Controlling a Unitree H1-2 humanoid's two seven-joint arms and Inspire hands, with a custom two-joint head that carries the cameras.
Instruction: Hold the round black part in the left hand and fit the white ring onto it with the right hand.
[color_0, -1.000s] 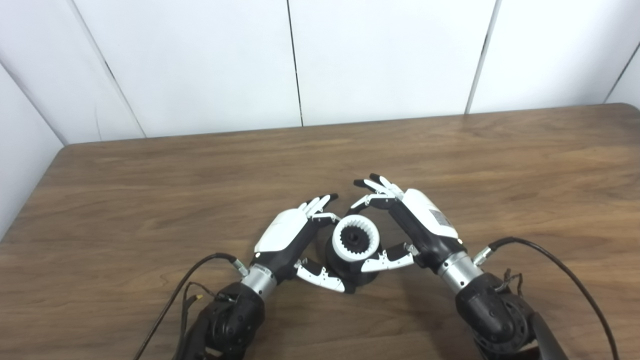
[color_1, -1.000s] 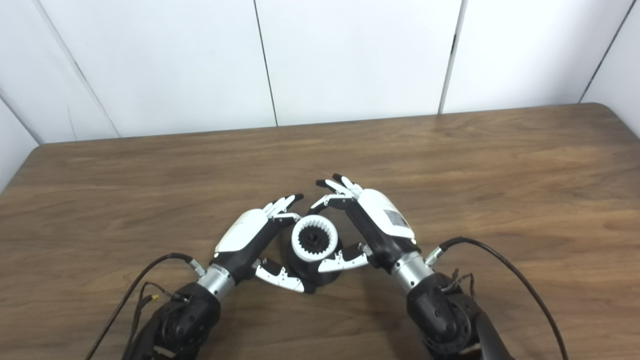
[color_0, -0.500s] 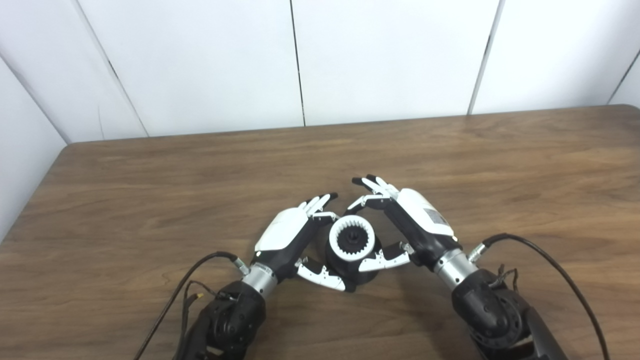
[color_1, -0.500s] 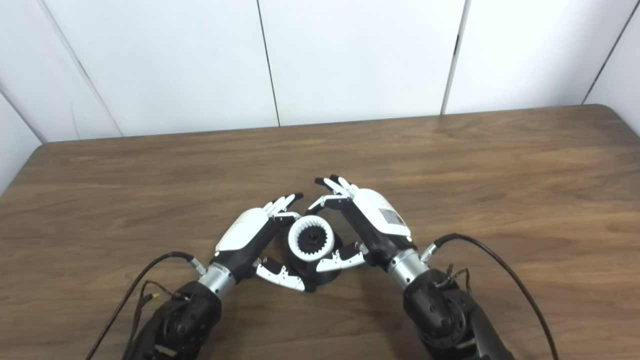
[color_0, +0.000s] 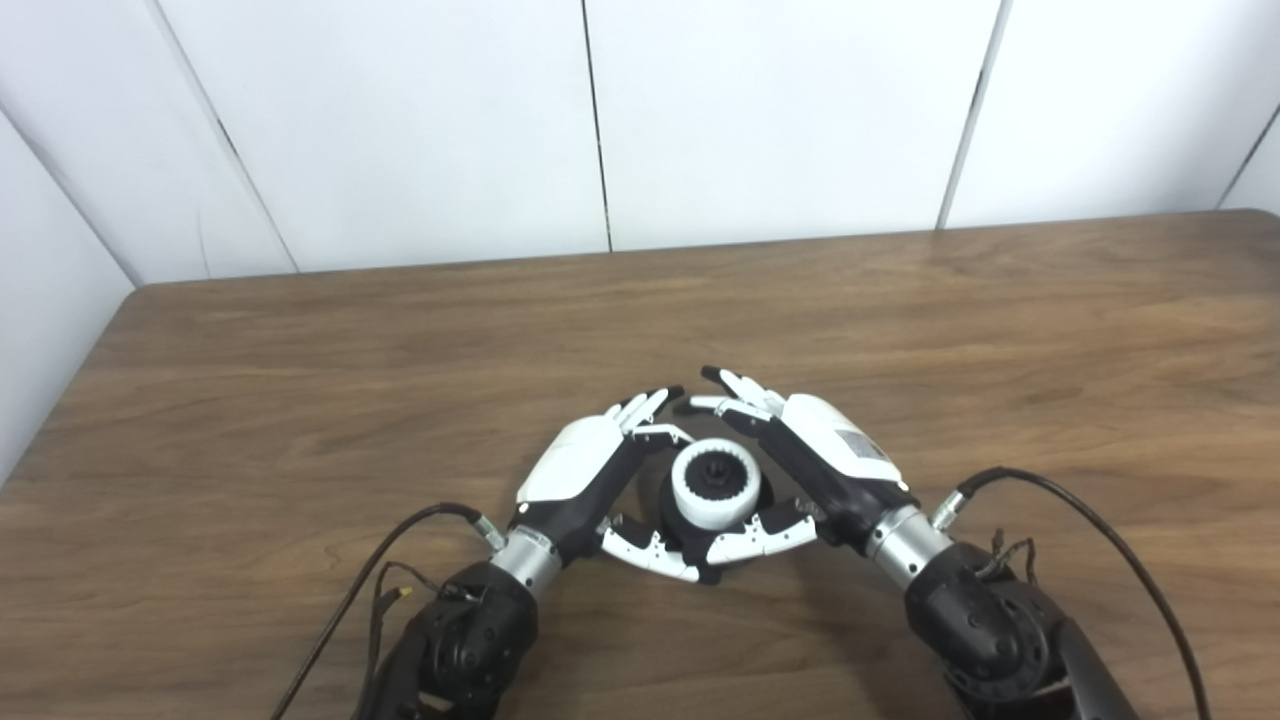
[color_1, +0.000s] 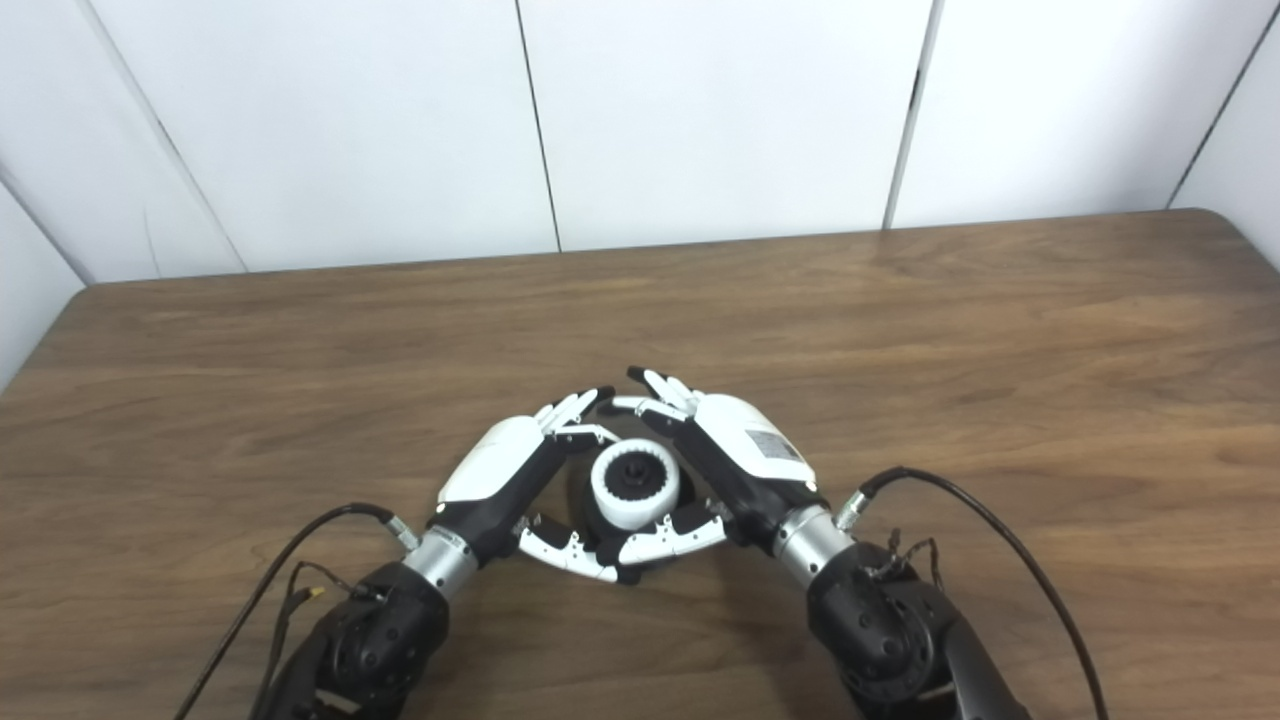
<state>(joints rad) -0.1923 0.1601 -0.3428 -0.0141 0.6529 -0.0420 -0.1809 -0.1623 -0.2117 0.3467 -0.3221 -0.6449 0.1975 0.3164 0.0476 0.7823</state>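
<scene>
The round black part (color_0: 715, 468) stands on the wooden table (color_0: 300, 400) near its front middle, mostly hidden; only its dark hub and lower edge show. The white toothed ring (color_0: 712, 490) sits around it, roughly level, opening up. My left hand (color_0: 580, 475) cups the part from the left, thumb under its front. My right hand (color_0: 825, 455) cups the ring from the right, thumb at its front. The fingertips of both hands nearly meet behind the ring. The same shows in the right eye view: ring (color_1: 634, 487), left hand (color_1: 497, 473), right hand (color_1: 745, 450).
A black cable (color_0: 370, 590) loops off the left wrist and another (color_0: 1100, 540) off the right wrist, both arching above the table. White wall panels (color_0: 600, 120) stand behind the table's far edge.
The ring faced the camera, tilted, with its teeth showing; it now sits lower and level on the black part. My right hand has dropped and opened wider, and the right fingers have swung towards the left fingertips.
</scene>
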